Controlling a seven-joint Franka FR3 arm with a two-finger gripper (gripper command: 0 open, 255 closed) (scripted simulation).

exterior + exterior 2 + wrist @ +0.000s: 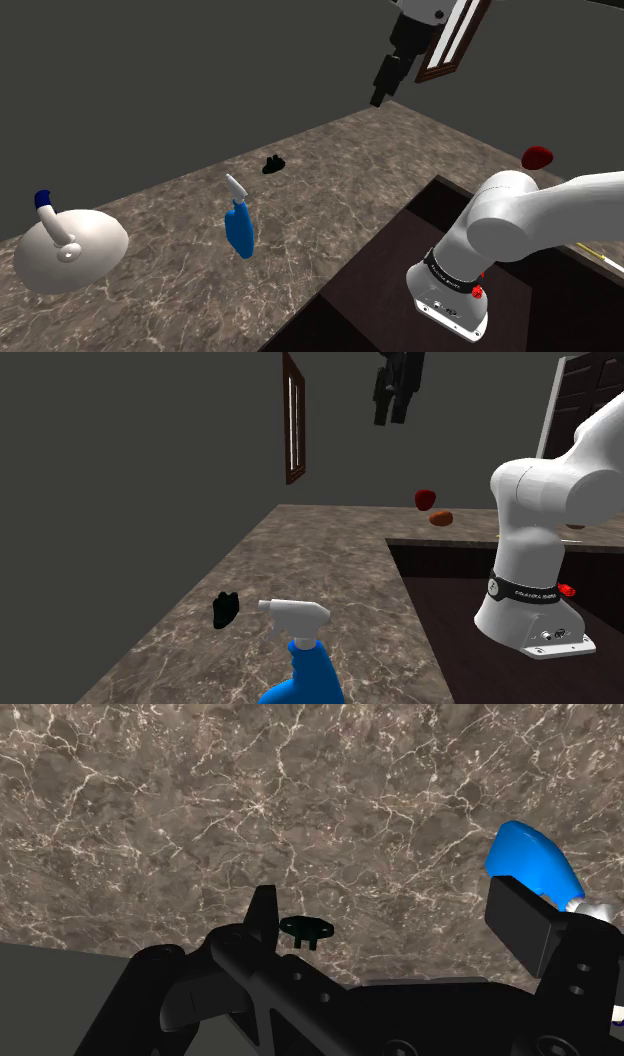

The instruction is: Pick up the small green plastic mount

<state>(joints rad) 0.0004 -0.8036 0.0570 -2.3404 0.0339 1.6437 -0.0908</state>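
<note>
The small mount [273,164] is a very dark green piece lying on the brown marbled counter [330,190], near the wall. It also lies on the counter in the second exterior view as a small dark lump [227,610]. My black gripper [379,97] hangs high in the air, well above the counter and off to the shoulder view's right of the mount. It hangs near the top edge in the second exterior view [391,418]. In the wrist view the gripper [395,919] is open, its fingers wide apart with nothing held, and the mount [305,930] lies far below, close to one finger.
A blue spray bottle [240,225] with a white head lies on the counter in front of the mount. A white domed object with a blue-tipped handle [70,250] sits at the shoulder view's far left. A red item [426,499] and an orange-brown one [441,518] rest beyond the dark stand [400,270].
</note>
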